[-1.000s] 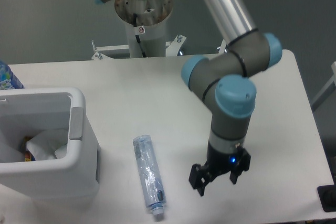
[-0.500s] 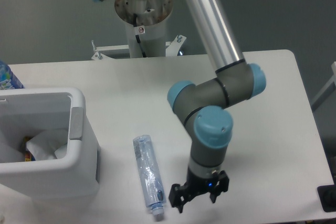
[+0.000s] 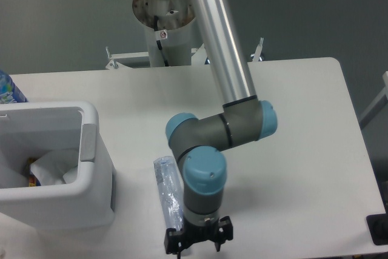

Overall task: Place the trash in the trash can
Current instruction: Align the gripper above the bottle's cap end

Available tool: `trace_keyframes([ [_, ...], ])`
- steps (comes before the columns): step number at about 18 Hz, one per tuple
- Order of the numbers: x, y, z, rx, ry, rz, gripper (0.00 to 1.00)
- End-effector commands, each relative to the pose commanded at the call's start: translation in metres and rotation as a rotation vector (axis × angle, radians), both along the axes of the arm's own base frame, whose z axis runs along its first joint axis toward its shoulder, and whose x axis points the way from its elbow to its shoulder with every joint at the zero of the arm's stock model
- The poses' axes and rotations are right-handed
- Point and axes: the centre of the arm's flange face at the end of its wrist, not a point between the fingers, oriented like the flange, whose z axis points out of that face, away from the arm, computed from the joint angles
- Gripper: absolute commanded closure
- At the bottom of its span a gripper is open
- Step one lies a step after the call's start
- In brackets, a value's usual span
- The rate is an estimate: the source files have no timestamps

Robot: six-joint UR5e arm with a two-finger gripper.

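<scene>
The long, crushed, bluish clear bottle [image 3: 167,191] lies on the white table [image 3: 303,150], just right of the trash can. Its lower end is hidden behind my wrist. My gripper [image 3: 199,242] hangs at the table's front edge, over the bottle's lower end, with its two fingers spread apart and nothing between them. The white boxy trash can [image 3: 90,150] stands at the left with its grey tab facing the bottle. A pale crumpled item [image 3: 51,171] lies inside it; I cannot tell whether it is the wrapper.
The arm's base post [image 3: 163,22] stands behind the table. A blue-labelled item [image 3: 7,89] pokes in at the left edge behind the can. A black object [image 3: 378,230] sits off the table's right front corner.
The arm has swung left and toward the front edge, carrying the gripper from the right of the bottle to over its lower end. The bottle has not moved.
</scene>
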Motion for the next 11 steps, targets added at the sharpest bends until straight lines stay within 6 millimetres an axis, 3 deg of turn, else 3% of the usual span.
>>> trace_keyframes([
  [9,0.014,0.009,-0.023,-0.051,0.025,-0.012,0.00],
  [11,0.014,0.007,-0.024,-0.064,0.036,-0.008,0.08],
])
